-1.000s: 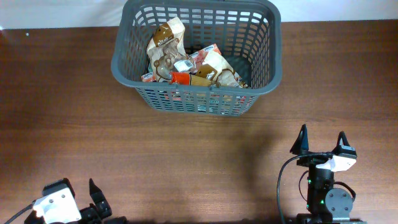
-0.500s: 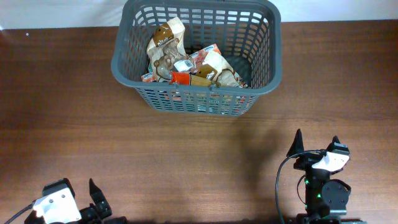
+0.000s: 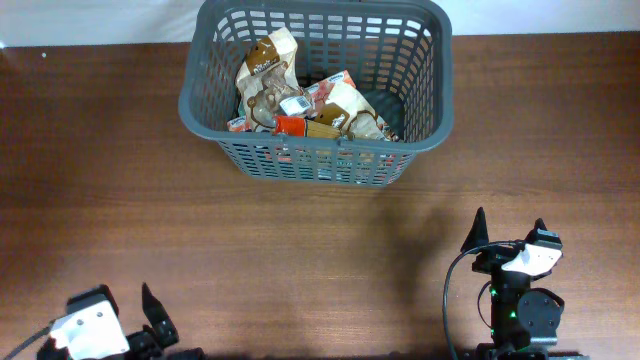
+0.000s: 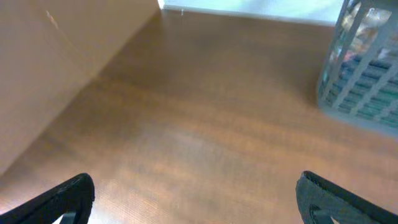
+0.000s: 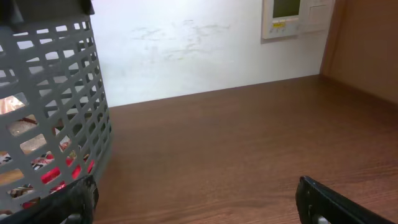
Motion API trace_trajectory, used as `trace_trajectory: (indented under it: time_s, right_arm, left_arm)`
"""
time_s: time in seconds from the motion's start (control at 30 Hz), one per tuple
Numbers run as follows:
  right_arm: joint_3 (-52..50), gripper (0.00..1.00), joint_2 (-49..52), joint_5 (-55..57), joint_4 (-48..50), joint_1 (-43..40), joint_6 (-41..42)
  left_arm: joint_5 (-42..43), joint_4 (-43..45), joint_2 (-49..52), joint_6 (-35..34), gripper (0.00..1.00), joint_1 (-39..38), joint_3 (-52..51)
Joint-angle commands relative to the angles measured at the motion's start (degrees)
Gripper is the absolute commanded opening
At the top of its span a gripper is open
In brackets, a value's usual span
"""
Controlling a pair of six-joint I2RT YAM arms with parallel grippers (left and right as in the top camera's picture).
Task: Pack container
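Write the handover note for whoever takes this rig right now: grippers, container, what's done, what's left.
Left gripper: open, empty, at the near left of the table.
Right gripper: open, empty, near right, well apart from the container.
Container: upright at the far middle, with snack packets piled inside, mostly left and centre.
Done: those packets are in.
Left: no loose packet shows in any view, so packing looks finished. Confirm whether more stock is coming.
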Motion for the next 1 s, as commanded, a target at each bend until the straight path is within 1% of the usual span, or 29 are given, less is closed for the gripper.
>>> trace_trajectory:
  time_s: [0.0, 0.07, 0.1, 0.2, 0.27, 0.3, 0.4, 0.43, 0.47, 0.57, 0.63, 0.67, 0.77, 0.83, 0.97]
  right_arm:
    - [-0.26, 0.99, -0.17, 0.7, -0.48, -0.33, 0.11]
    - [-0.26, 0.99, -0.17, 0.7, -0.46, -0.33, 0.11]
    - [-0.26, 0.99, -0.17, 0.7, -0.48, -0.33, 0.11]
    - [-0.26, 0.99, -0.17, 0.7, -0.48, -0.33, 0.11]
    - [-0.26, 0.99, -0.17, 0.7, -0.48, -0.33, 0.11]
    - [-0.26, 0.99, -0.17, 0.7, -0.48, -0.33, 0.11]
    - [-0.26, 0.99, -0.17, 0.7, -0.48, -0.33, 0.11]
    - [-0.26, 0.99, -0.17, 0.7, -0.48, -0.33, 0.11]
    - [-0.26, 0.99, -0.17, 0.7, -0.48, -0.33, 0.11]
    - [-0.26, 0.99, -0.17, 0.7, -0.48, -0.33, 0.11]
    - [-0.26, 0.99, -0.17, 0.7, -0.48, -0.33, 0.11]
    - [-0.26, 0.99, -0.17, 0.7, -0.48, -0.33, 0.11]
    - [-0.26, 0.99, -0.17, 0.7, -0.46, -0.33, 0.11]
    - [-0.26, 0.99, -0.17, 0.7, -0.48, -0.33, 0.11]
    - [-0.26, 0.99, -0.17, 0.7, -0.48, -0.33, 0.11]
  left_arm:
    - [4.59, 7.37, -0.48, -0.59, 0.99, -0.96, -1.11]
    - [7.93, 14.47, -0.5, -0.59, 0.99, -1.6, -2.97]
    - [10.12, 20.31, -0.74, -0.59, 0.99, -2.29, -5.01]
    - [12.87, 31.19, -2.62, -0.61, 0.99, -3.78, -10.64]
    - [14.14, 37.2, -5.05, -0.72, 0.99, -4.37, -15.8]
    - [14.64, 40.48, -7.34, -1.95, 0.99, -4.35, -19.98]
    - [14.71, 44.17, -12.09, -5.16, 0.99, -4.35, -27.78]
    - [15.21, 46.1, -14.78, -6.6, 0.99, -4.35, -32.3]
    - [15.65, 47.04, -15.82, -6.78, 0.99, -4.35, -34.16]
    - [18.64, 53.53, -15.93, -6.93, 0.99, -4.52, -40.5]
    - [19.08, 58.4, -15.91, -7.04, 0.99, -4.76, -43.91]
    - [19.15, 61.99, -15.91, -7.5, 0.99, -5.07, -46.27]
    - [18.97, 68.57, -15.91, -9.66, 0.99, -5.2, -51.32]
    - [18.95, 70.99, -15.91, -9.99, 0.99, -5.2, -54.01]
    - [18.95, 71.65, -15.91, -9.97, 0.99, -5.2, -56.98]
